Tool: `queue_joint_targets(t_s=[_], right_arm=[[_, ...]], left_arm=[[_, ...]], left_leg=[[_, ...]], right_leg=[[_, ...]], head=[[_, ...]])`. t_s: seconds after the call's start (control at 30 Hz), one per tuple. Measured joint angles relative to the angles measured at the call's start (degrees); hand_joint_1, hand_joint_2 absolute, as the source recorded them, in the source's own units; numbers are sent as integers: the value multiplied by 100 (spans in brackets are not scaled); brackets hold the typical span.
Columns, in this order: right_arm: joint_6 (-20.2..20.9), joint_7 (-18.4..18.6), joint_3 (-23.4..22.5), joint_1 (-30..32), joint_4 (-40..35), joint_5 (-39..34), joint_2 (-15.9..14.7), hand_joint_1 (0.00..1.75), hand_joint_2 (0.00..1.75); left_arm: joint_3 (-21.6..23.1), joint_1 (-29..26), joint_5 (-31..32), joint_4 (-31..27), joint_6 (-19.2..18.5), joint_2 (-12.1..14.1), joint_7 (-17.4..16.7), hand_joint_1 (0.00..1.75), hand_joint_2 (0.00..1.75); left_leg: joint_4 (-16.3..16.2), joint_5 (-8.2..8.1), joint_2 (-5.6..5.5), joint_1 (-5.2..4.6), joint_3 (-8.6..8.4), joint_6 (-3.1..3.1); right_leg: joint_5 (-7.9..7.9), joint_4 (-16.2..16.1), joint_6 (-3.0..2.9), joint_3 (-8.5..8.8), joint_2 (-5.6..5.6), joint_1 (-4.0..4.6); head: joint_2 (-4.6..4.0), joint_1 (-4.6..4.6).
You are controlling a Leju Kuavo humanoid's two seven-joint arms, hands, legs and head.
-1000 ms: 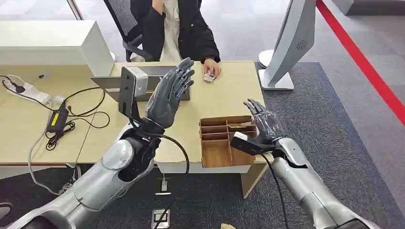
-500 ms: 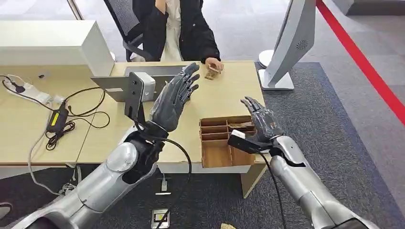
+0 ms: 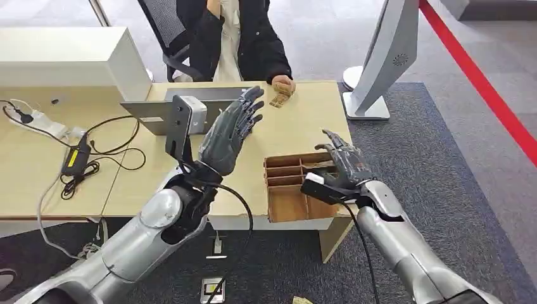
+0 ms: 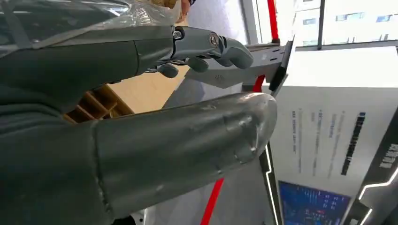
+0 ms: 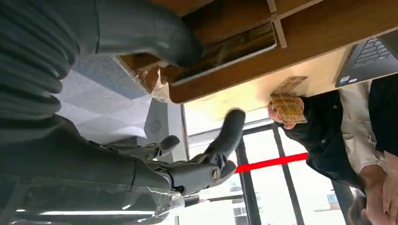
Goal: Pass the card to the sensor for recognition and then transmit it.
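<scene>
Head view shows you the card in the person's hand at the bench's far edge, beyond your nearer, raised, empty, spread-fingered left hand; the right hand, open and empty too, hovers over the wooden tray.

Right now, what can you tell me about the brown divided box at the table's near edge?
The wooden organizer box looks like thin brown board, open-topped, split by partitions into several narrow slots at the far end and two larger bays nearer the robot. It sits flat on the light wooden table, at its near edge. A flat card-like piece lies in a far slot. The right hand hovers over its right side, fingers spread; whether it touches is unclear.
</scene>
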State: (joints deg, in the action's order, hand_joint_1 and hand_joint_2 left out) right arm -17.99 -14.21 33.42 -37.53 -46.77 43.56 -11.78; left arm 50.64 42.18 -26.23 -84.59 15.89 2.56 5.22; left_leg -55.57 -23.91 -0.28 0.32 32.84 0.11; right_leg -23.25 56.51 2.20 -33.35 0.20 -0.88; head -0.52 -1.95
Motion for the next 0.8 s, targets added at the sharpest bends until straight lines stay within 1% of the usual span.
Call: queue_joint_targets(t_s=[0.2,0.3,0.47,0.6,0.73,0.77,0.8], right_arm=[[164,214,0,4,-188,24,-17,175,175],[195,299,0,9,-276,68,-26,175,175],[188,339,0,11,-321,111,-33,175,175],[217,448,-2,36,-413,131,-57,175,175],[273,529,-4,59,-507,173,-68,175,175],[278,540,-4,60,-522,195,-68,159,175],[282,546,-4,59,-533,219,-66,159,175]], left_arm=[[5,-19,53,2,4,-98,59,0,0],[-22,-64,188,22,-153,-151,61,0,0],[-90,-189,389,50,-453,-197,59,0,0],[-302,-306,575,98,-673,-304,39,0,0],[-468,-357,704,136,-774,-387,15,0,0],[-501,-375,754,138,-813,-402,13,0,0],[-538,-398,791,144,-853,-429,11,0,0]], left_leg=[[0,0,0,0,0,0],[0,0,1,0,0,0],[0,0,0,0,0,0],[0,0,1,0,0,0],[0,0,1,0,0,0],[0,0,1,0,0,0],[0,0,0,0,0,0]], right_leg=[[0,-1,0,0,0,0],[0,-1,0,0,0,0],[0,0,0,0,0,0],[0,-1,0,0,0,0],[0,0,0,0,0,0],[0,0,0,0,0,0],[0,0,0,1,0,0]], head=[[0,2],[0,0],[0,0],[0,0],[0,0],[0,0],[0,0]])
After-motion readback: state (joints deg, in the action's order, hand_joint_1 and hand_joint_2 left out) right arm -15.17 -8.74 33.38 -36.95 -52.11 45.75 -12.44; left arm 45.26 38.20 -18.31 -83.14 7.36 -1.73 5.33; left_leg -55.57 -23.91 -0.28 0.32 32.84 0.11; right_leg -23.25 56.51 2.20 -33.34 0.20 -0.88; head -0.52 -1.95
